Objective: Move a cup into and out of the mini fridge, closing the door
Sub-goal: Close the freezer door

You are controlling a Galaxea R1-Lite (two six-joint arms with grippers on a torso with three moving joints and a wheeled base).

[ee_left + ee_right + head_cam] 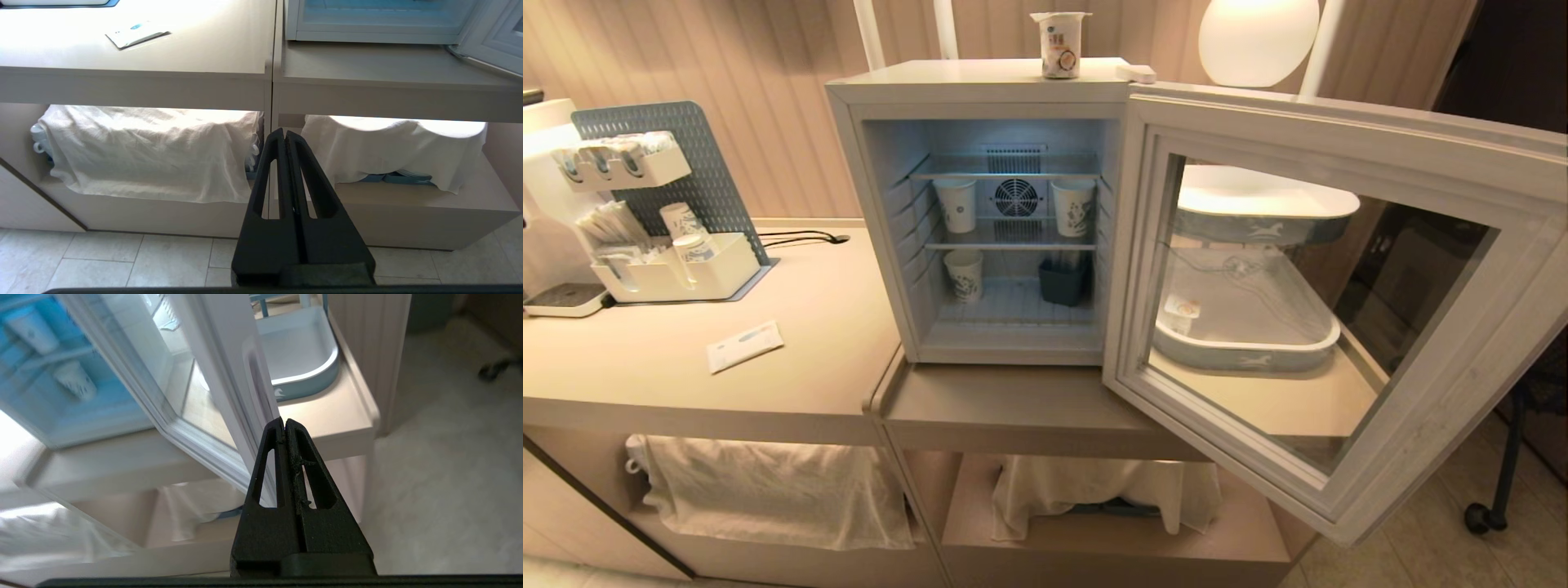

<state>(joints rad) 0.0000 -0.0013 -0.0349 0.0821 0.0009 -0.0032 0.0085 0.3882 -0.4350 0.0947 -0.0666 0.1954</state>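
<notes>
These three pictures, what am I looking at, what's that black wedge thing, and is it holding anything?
They come from a two-armed robot. The wide picture is from its head camera; the other two are from cameras on its wrists, looking along each pincer.

The black wedge is a pincer: the left pincer is shut and empty, low in front of the counter. The right pincer is also shut and empty, close to the edge of the door.

The door of the mini fridge stands wide open. Inside are three paper cups and a dark bin. The cup stands on top of the fridge. A tray shows through the door's glass, and a white packet lies on the counter.
</notes>
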